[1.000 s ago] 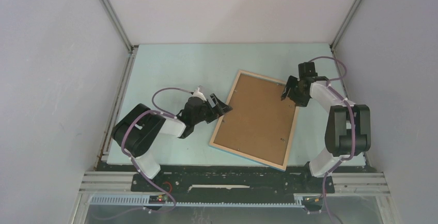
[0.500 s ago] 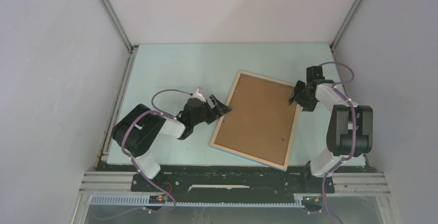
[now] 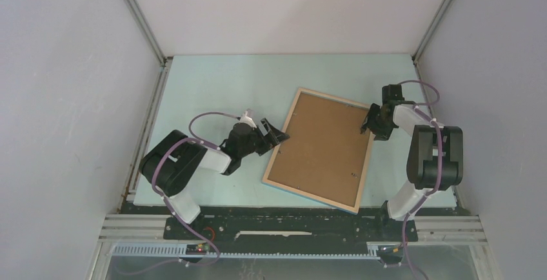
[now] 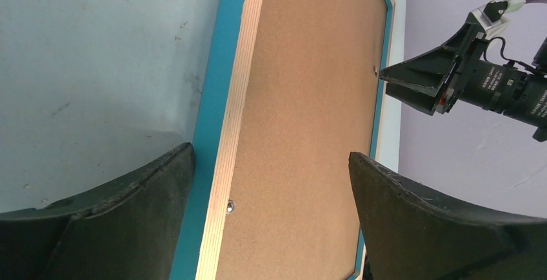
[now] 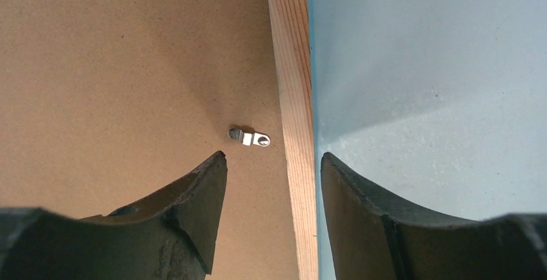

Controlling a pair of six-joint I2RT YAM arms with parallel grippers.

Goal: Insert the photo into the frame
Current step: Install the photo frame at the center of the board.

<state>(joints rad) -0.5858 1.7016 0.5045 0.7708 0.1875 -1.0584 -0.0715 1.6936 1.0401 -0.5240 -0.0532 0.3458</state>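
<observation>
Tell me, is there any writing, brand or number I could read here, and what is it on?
No text here is legible.
Small white lettering on the black body behind the right gripper, left wrist view: too small and blurred to read.
The frame and its brown backing board: no print visible.

Worktop (image 3: 213, 86) is carrying one frame (image 4: 240, 112) with one brown backing board (image 3: 320, 146) sitting in it. Two arms are showing, one tool each: left tool (image 4: 269, 154), right tool (image 5: 273, 157). Counting at least five small metal clips (image 4: 230, 206) for sure.
</observation>
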